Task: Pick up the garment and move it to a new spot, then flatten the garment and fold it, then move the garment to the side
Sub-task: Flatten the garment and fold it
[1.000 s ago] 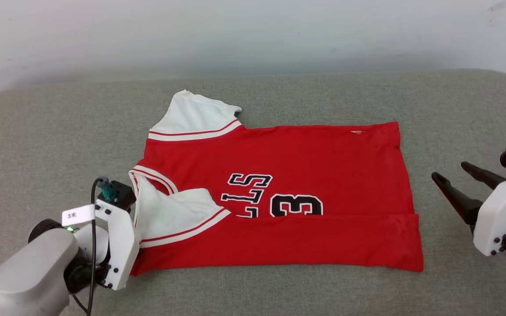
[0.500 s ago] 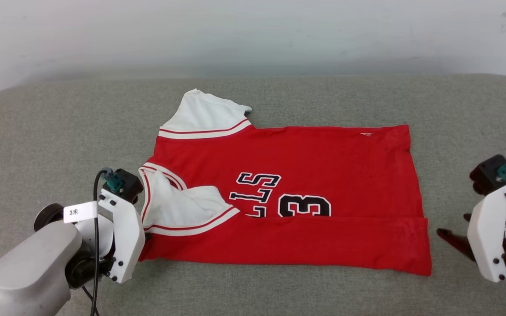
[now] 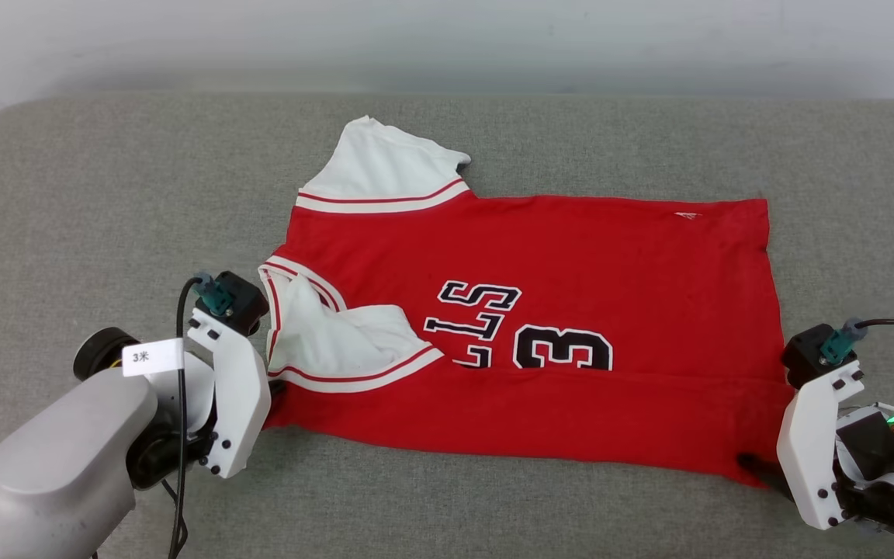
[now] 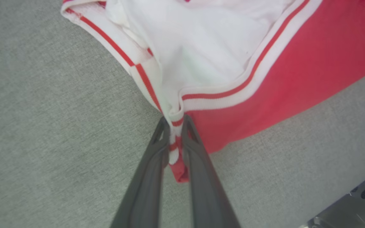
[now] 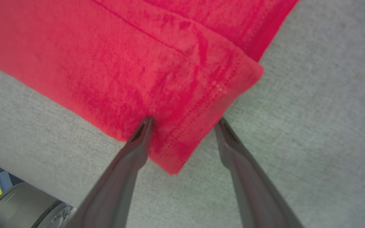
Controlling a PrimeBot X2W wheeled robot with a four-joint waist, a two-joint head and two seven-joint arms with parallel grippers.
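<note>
Red garment (image 3: pixel 571 310): left gripper (image 4: pixel 176 120) jaws pinch its striped eight o'clock corner; right gripper (image 5: pixel 184 120) jaws gape around the five o'clock corner.

A bare test room or lab is suggested: a grey fabric pad (image 3: pixel 105 194) is backed by a plain white wall (image 3: pixel 447 39).

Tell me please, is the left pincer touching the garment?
Touching. The left wrist view shows the left pincer closed on the garment, with a striped corner of the trim pinched inside it.
</note>
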